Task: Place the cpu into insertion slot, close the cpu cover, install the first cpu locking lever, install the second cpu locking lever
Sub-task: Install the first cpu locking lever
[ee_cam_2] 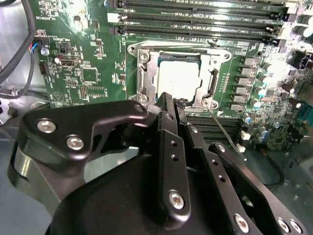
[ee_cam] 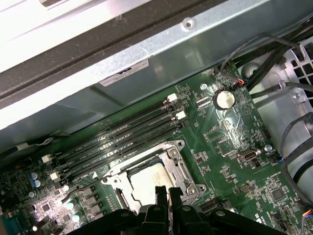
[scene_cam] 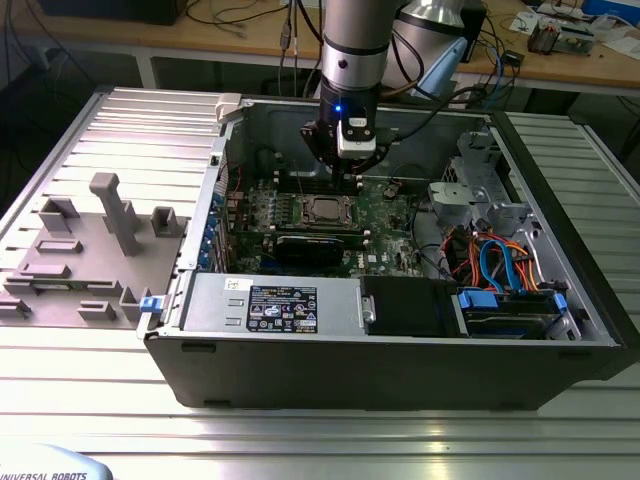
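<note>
The cpu [ee_cam_2: 178,78] lies flat in the insertion slot [ee_cam_2: 138,73], with the cpu cover [ee_cam_2: 161,58] folded down around it, its window framing the metal top. One thin wire lever [ee_cam_2: 226,133] slants away from a corner of the slot and looks unlatched.

The likely trouble is that lever. It is slim and springy, so a push landing slightly off it could slip, letting it snap back or miss its hook. A slip could also drag the tool across the row of small capacitors [ee_cam_2: 252,83] beside the slot, or press down on the cover and chip.

The tool [ee_cam: 167,196] is clenched, its fingers [ee_cam_2: 166,115] nearly together with a small gap between them. It hangs just over one edge of the slot. The arm [scene_cam: 352,50] drops almost straight down into the open computer case [scene_cam: 560,330], which rests on the ribbed bench [scene_cam: 300,440].
</note>
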You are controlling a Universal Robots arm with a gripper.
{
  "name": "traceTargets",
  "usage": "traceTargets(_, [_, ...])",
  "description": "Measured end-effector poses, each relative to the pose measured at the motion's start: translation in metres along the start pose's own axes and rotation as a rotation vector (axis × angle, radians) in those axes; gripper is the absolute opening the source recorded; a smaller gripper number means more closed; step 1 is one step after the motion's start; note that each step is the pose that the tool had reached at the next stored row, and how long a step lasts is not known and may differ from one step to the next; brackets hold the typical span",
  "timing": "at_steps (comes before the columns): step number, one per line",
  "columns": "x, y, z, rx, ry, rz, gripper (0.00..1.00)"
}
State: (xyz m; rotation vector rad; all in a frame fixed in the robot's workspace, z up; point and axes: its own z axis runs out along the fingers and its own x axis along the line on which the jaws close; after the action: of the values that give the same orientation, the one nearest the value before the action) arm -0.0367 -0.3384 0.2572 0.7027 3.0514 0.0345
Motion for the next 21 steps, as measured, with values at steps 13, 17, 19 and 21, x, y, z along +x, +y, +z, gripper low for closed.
traceTargets(13, [0.0006, -0.0003, 0.0005, -0.0007, 0.0044, -0.191, 0.16])
traceTargets(17, [0.0006, -0.0002, 0.0006, -0.0012, 0.0065, -0.28, 0.11])
traceTargets(19, [0.0006, -0.0003, 0.0006, -0.0013, 0.007, -0.301, 0.11])
traceTargets(21, [0.0012, -0.0006, 0.0006, -0.0014, 0.0073, -0.313, 0.11])
